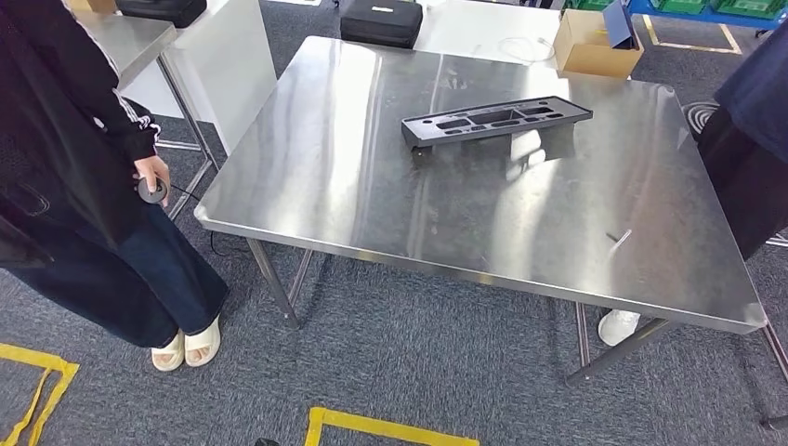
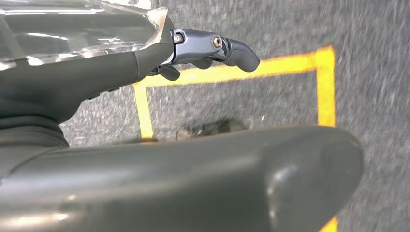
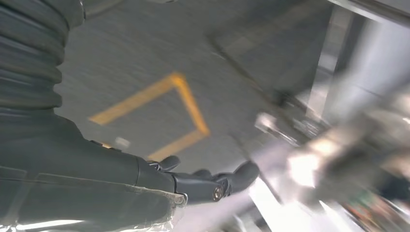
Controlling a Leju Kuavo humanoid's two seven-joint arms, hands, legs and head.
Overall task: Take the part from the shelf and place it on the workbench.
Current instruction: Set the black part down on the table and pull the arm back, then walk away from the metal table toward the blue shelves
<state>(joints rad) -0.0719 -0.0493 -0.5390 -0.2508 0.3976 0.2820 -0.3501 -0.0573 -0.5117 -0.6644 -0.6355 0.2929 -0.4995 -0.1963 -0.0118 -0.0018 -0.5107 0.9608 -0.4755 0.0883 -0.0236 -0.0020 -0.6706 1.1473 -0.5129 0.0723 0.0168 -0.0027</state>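
The part [image 1: 496, 120], a long dark bracket with slotted cut-outs, lies flat on the steel bench [image 1: 372, 177], toward the far side, with bare metal all around it and nothing touching it. Judged from this layout, the placing step appears complete and the task stands at or near its end. The left hand [image 2: 212, 50] hangs over carpet marked with yellow tape [image 2: 325, 82]; its fingers are extended and slightly curled, and it holds nothing. The right hand [image 3: 208, 181] is likewise empty, fingers stretched out and apart, close to a blurred bench leg [image 3: 333, 53]. A person [image 1: 74, 167] stands at the near left corner of the bench, holding a small round device [image 1: 151, 190]. The next move probably calls only for keeping both hands away from the bench so the part is not disturbed.
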